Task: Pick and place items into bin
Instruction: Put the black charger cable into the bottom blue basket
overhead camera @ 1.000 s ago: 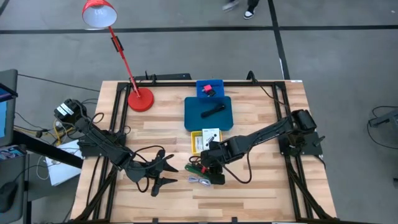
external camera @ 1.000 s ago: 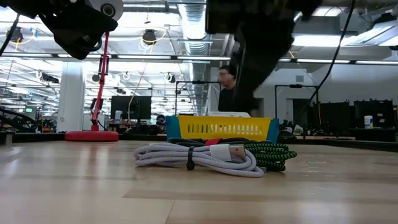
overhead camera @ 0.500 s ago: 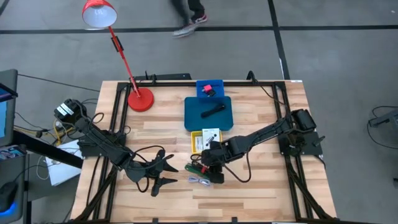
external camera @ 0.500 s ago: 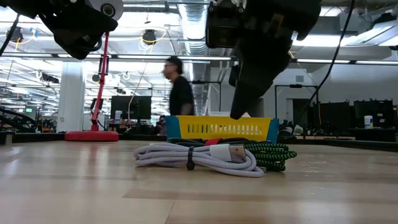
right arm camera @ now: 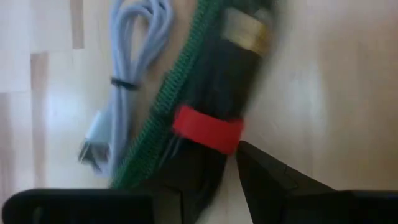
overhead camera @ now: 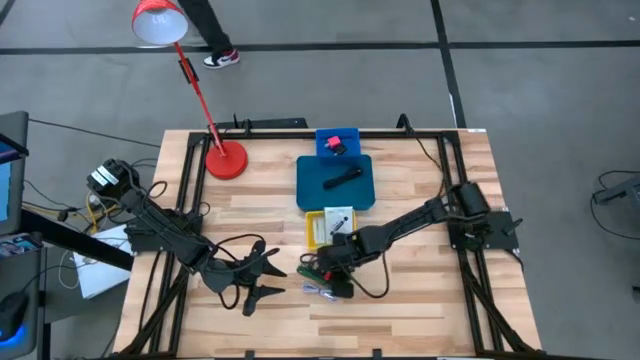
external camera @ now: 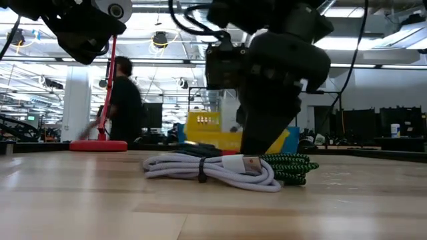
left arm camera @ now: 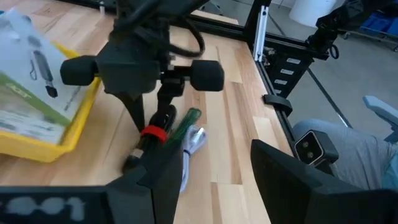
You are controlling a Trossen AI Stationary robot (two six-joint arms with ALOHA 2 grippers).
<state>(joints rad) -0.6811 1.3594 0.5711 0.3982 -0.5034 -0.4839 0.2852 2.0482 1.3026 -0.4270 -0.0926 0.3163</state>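
Overhead, the right gripper [overhead camera: 325, 275] reaches down at the front middle of the wooden table [overhead camera: 420, 310], over a cluster of bundled cables [overhead camera: 322, 281], just in front of a yellow tray [overhead camera: 316, 230] holding printed cards [overhead camera: 340, 220]. Behind the tray sits a blue bin [overhead camera: 335, 182] with a black piece [overhead camera: 342, 179] lying inside, and behind that a smaller blue box [overhead camera: 337, 141] holding a pink-red piece [overhead camera: 333, 144]. The left gripper [overhead camera: 270, 279] hovers left of the cables, its fingers spread wide and empty. A red desk lamp [overhead camera: 225, 160] stands at the table's rear left; a person's legs [overhead camera: 212, 35] cross the floor beyond.

At table height, a coiled white cable [external camera: 210, 170] lies touching a green-and-black braided cable [external camera: 290, 167], with the right gripper's dark body coming down onto them. The yellow tray [external camera: 207, 130] shows behind, and a person [external camera: 123, 100] stands in the room beyond.

From the left wrist, the right gripper [left arm camera: 152, 127] straddles a black bundle with a red band [left arm camera: 152, 133], the green cable [left arm camera: 186, 119] and white cable [left arm camera: 194, 140] beside it.

From the right wrist, the fingers [right arm camera: 264, 171] stand part-way apart around the black bundle [right arm camera: 227, 93] and its red band [right arm camera: 208, 132]; whether they press on it cannot be told.
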